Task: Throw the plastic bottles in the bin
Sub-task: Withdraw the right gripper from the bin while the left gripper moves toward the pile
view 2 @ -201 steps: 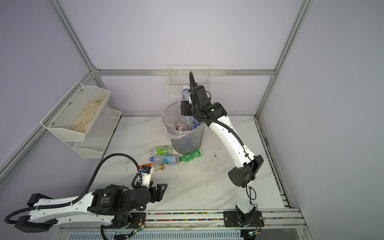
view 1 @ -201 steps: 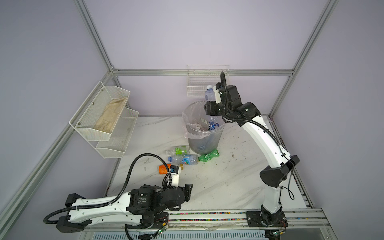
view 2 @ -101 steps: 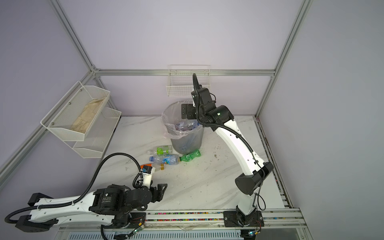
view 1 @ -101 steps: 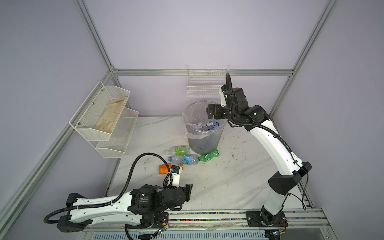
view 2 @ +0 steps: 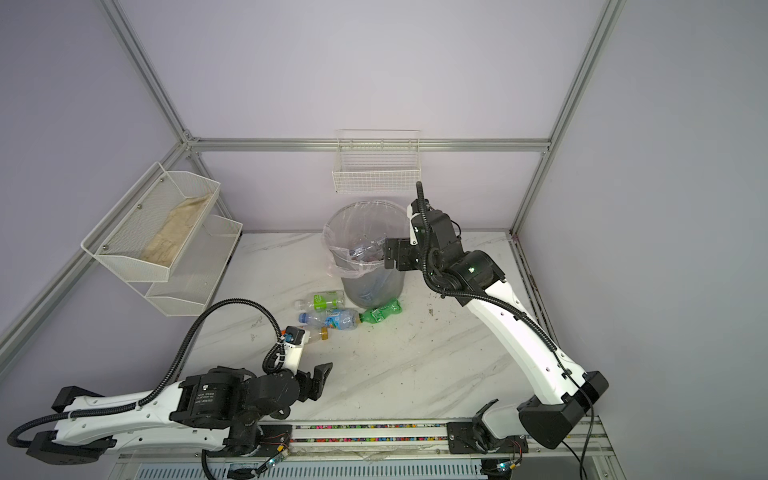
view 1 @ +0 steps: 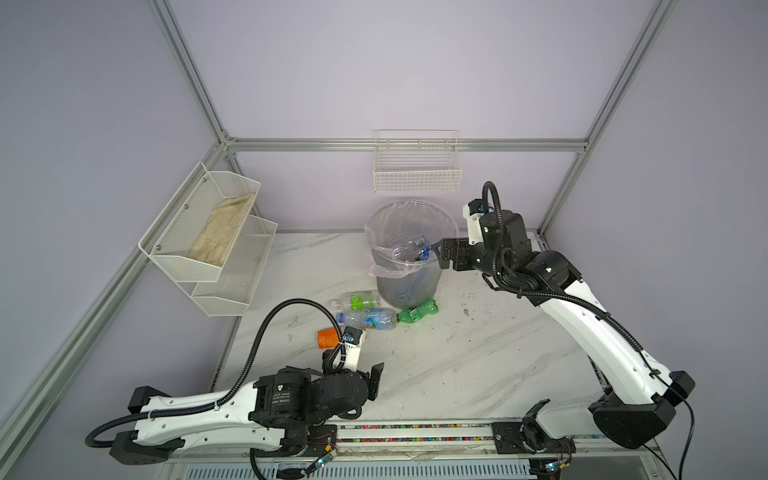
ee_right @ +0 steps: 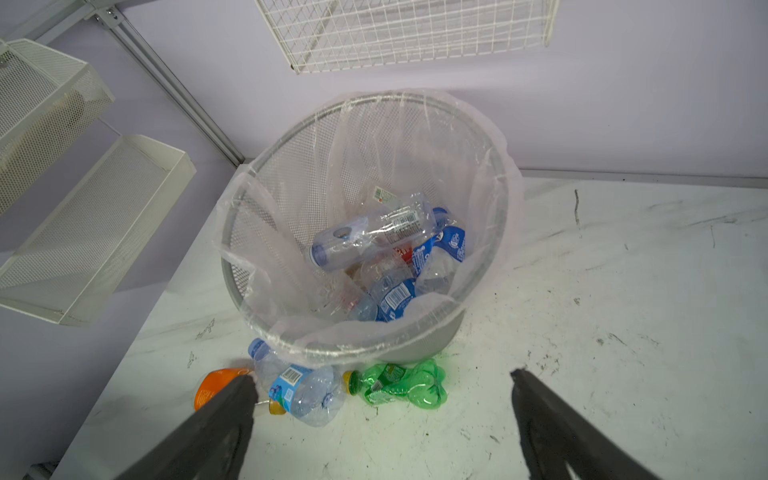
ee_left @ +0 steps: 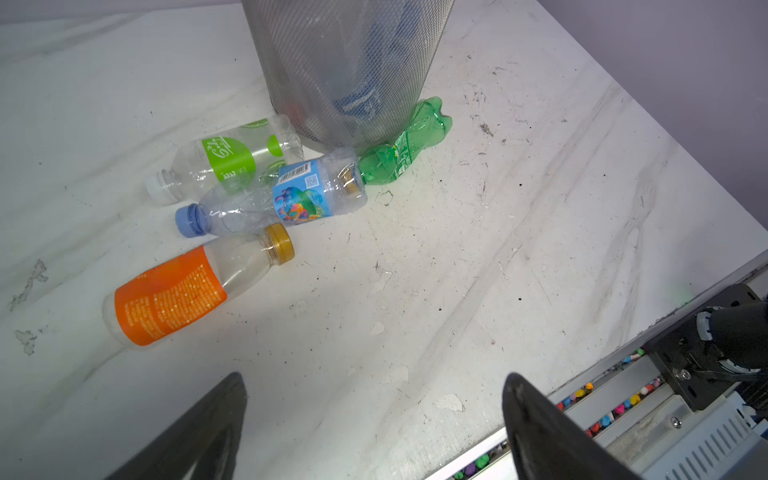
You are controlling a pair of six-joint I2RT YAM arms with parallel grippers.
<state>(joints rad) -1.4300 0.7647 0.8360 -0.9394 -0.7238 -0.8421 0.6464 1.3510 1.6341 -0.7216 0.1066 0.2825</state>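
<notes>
Right tool (view 1: 439,253) beside the bin (view 1: 409,286) rim and left tool (ee_left: 374,399) low over the desk (ee_left: 457,270) are both hanging wide open, gripping nothing. Four plastic bottles (ee_left: 299,199) are lying at the bin's foot. I'd be pinching the orange-label bottle (ee_left: 170,299) mid-body, crosswise.

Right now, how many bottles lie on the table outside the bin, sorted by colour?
green-label bottle: 1
blue-label bottle: 1
orange-label bottle: 1
all-green bottle: 1
Total: 4
</notes>
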